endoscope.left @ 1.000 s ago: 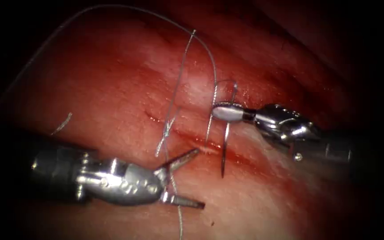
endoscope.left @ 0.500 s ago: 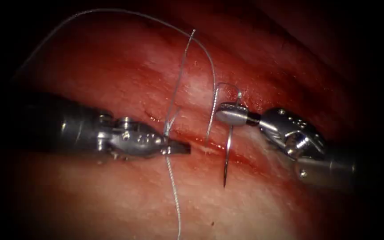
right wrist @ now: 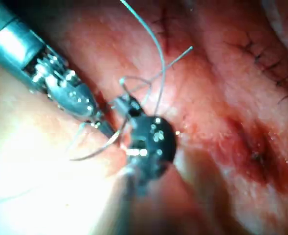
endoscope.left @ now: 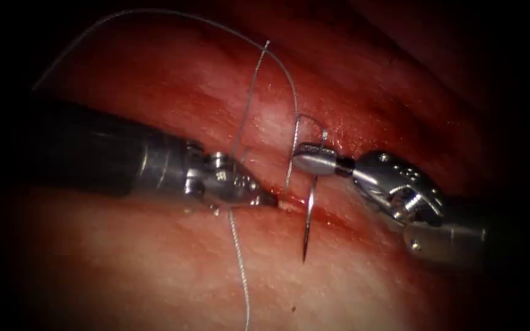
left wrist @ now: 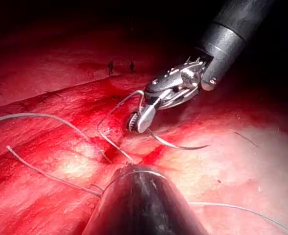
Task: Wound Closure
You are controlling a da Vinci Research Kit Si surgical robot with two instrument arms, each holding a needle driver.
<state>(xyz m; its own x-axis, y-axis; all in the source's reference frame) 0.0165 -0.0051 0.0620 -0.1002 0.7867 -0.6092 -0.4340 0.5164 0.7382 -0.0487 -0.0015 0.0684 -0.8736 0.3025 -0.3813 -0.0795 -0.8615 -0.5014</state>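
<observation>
Steel curved needle (endoscope.left: 309,211), centre of the endoscope frame, free of the tissue (endoscope.left: 154,270): its swaged end is clamped in the closed jaws of the right tool (endoscope.left: 314,158), and the body arcs downward across the cut (endoscope.left: 323,214) to a point lying over the lower lip. In the left wrist view the same needle (left wrist: 175,144) sweeps out from beneath the right tool (left wrist: 146,115). Thread (endoscope.left: 292,92) runs up from the swaged end, arches over the upper centre of the frame and trails to the upper left; a second strand descends to the bottom edge past the left tool (endoscope.left: 265,199). That tool enters from the left, jaws closed, tip at the cut margin just left of the needle; whether it grips tissue or thread cannot be told. Red fluid (endoscope.left: 338,224) wets the cut.
</observation>
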